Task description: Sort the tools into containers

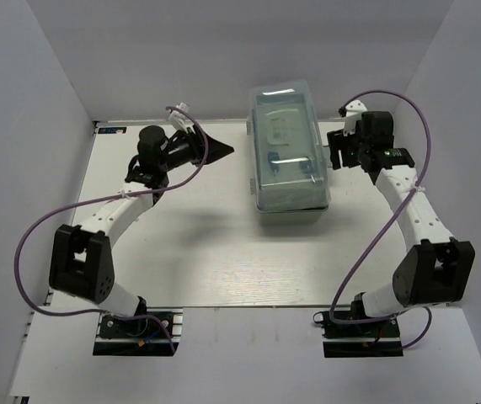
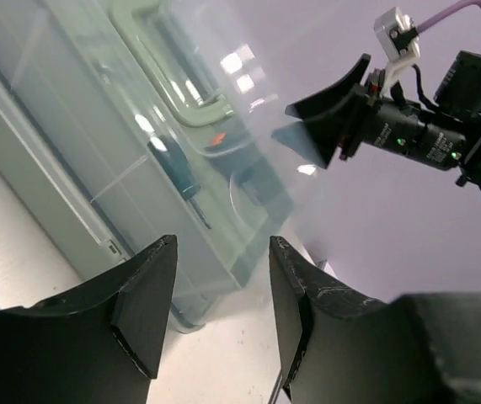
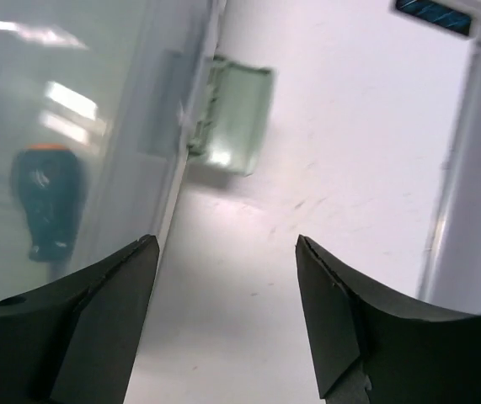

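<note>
Between the left gripper (image 2: 221,244) and right gripper (image 3: 226,242), both parted and empty, sat one closed pale mint-green plastic toolbox (image 1: 291,198). Through its translucent lid (image 1: 286,126) one blue-handled screwdriver (image 2: 173,164) showed; the rest blurred.

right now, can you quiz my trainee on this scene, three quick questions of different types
1. True or false: the toolbox stands with its lid raised.
2. What sits between the fingers of the right gripper? A) a screwdriver B) a hex key C) nothing
3. Fill in: seen through the lid, the blue-handled screwdriver lies ____ the toolbox.

Key: 1 false; 2 C; 3 inside
</note>
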